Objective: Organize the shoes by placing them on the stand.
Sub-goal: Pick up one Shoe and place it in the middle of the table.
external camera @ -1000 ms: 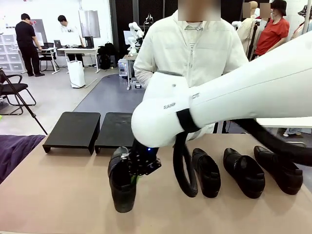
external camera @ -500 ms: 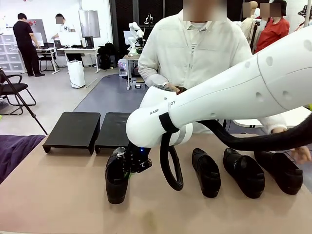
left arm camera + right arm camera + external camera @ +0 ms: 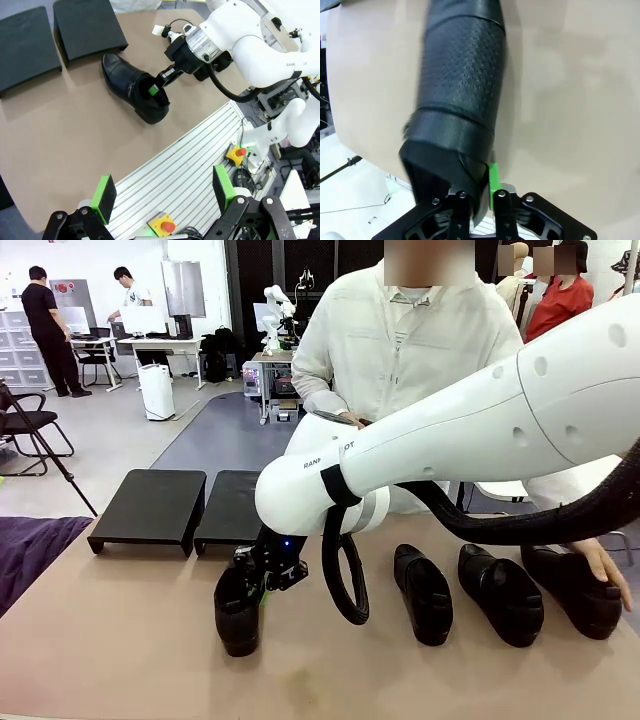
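R fingers (image 3: 493,180) tight on shoe (image 3: 238,612) heel rim, toe near stand (image 3: 150,502) front edge; L fingers (image 3: 105,192) wide apart.

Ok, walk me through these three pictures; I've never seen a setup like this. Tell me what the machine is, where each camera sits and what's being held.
This is a pair of white robot arms at a tan table, with a person standing across. The wide picture looks across the table from between the arms. The other two come from cameras on the wrists, each looking along its own pincer. The right pincer pinches the heel rim of one black shoe; its own camera shows that heel up close. The left pincer hangs open, holding nothing. To the right, three more shoes lie in a row, and the person's hand touches the rightmost one. Behind, on the left, sit two low black stands.
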Available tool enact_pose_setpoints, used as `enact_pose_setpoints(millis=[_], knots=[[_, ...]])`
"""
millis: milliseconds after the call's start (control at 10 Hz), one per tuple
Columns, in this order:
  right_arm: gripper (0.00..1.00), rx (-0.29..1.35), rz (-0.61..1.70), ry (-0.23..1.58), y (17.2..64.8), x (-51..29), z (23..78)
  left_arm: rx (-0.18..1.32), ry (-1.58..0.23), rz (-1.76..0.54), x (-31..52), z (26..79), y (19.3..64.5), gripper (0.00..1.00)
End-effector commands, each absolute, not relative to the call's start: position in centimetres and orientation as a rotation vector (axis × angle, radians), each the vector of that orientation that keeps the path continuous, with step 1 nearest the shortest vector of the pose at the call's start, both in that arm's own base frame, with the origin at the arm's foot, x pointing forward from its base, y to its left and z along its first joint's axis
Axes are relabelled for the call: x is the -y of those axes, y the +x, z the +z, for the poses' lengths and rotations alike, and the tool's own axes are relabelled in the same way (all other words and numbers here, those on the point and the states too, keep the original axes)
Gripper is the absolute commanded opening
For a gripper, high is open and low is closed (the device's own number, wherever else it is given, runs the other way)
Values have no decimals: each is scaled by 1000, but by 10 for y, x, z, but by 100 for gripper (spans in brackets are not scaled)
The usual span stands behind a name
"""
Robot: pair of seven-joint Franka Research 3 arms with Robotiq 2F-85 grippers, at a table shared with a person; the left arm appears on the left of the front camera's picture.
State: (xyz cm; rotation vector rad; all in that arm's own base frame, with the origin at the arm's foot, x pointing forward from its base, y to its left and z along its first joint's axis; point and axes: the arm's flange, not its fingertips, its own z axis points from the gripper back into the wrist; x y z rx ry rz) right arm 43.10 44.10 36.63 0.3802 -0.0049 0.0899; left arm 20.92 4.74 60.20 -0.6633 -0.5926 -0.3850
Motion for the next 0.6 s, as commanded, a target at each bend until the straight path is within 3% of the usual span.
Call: enact_pose_setpoints(millis=[0,500], knots=[[100,-5,112,410,436,-441,372,601,-680,-403,-48,602,208,100],[100,-22,131,406,433,-437,375,601,-680,-403,-48,602,208,100]])
